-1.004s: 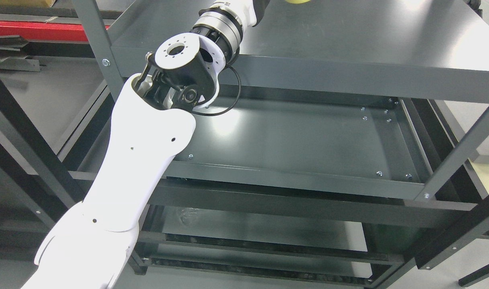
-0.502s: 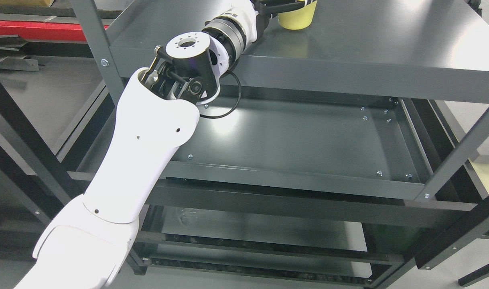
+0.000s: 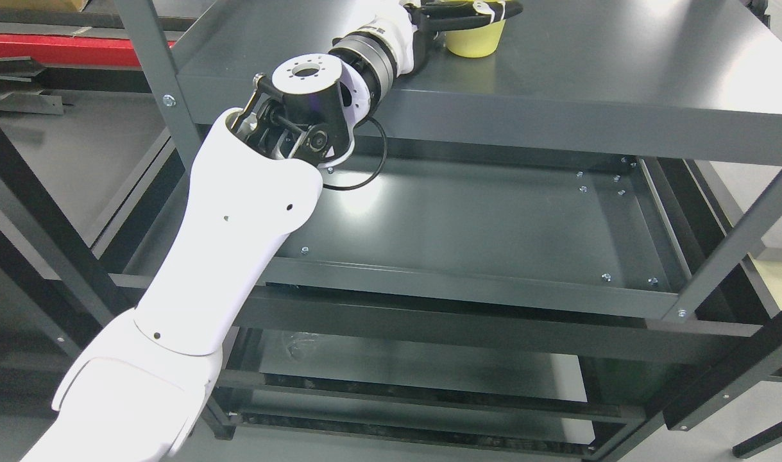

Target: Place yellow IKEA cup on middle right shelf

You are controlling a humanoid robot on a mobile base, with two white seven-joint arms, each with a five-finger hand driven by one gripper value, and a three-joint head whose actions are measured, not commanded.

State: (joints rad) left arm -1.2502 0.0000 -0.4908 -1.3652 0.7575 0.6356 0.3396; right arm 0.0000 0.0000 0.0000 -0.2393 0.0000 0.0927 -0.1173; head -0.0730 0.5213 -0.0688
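Observation:
The yellow cup (image 3: pixel 471 42) is at the top edge of the head view, over the top shelf (image 3: pixel 621 58) of a dark grey metal rack. My left arm comes up from the lower left and reaches over the shelf's front edge. My left hand (image 3: pixel 487 9) has its black fingers (image 3: pixel 458 9) opening around the cup's upper part. I cannot tell whether the cup's base touches the shelf. The middle shelf (image 3: pixel 480 218) lies below, bare, with its right part open. The right arm does not show.
The rack's front rails and slanted uprights (image 3: pixel 737 244) frame the middle shelf. A lower shelf (image 3: pixel 397 366) shows beneath it. My left elbow joint (image 3: pixel 307 109) and its black cable hang in front of the middle shelf's left part. A red beam (image 3: pixel 57 48) lies at the far left.
My left arm has lowered the hand toward the shelf, and the yellow cup has come with the hand, from the top border further into view.

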